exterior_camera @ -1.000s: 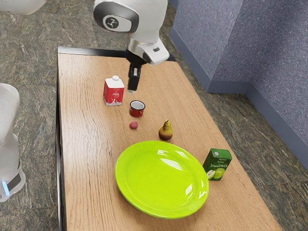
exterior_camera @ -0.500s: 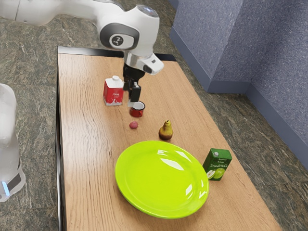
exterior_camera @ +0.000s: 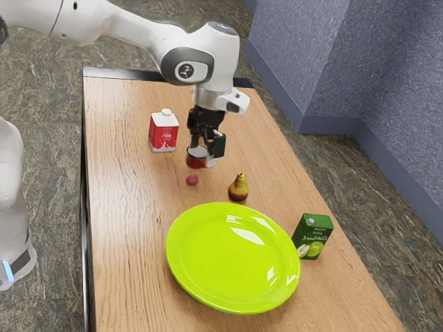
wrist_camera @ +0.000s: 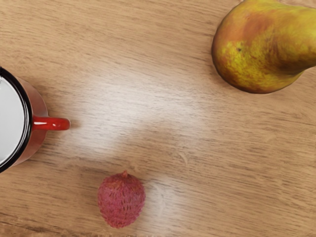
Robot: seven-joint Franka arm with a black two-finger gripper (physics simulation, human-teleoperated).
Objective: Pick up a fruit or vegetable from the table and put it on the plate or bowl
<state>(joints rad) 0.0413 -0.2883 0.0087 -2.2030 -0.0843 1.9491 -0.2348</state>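
Nearest to us in the exterior view, a bright green plate [exterior_camera: 232, 257] lies at the lower centre of the wooden table [exterior_camera: 124, 207], with nothing on it. Just to its right, close to the table's edge, stands a small green juice carton [exterior_camera: 312, 236]. Beyond the plate's far rim a pear [exterior_camera: 239, 187] stands upright, yellow-green with a reddish-brown flush, apart from the plate. Left of the pear and near it lies a small, rough-skinned red fruit [exterior_camera: 192, 180], also on bare wood. Both fruits sit in the middle of the frame. Just behind the small fruit stands a red mug [exterior_camera: 197, 164], partly hidden by our gripper [exterior_camera: 207, 155]. The gripper hangs low over the mug, its black fingers apart and holding nothing. In the wrist view the small red fruit [wrist_camera: 121, 199] lies close under our hand. The mug [wrist_camera: 19, 123] is just beside it, white inside, with its handle pointing out over open wood. The pear [wrist_camera: 264, 44] is well apart from both. Farther back in the exterior view, left of the gripper, a red and white carton [exterior_camera: 164, 130] stands upright. Our white arm [exterior_camera: 138, 31] comes in from the upper left, and a blue wall [exterior_camera: 346, 55] fills the upper right.
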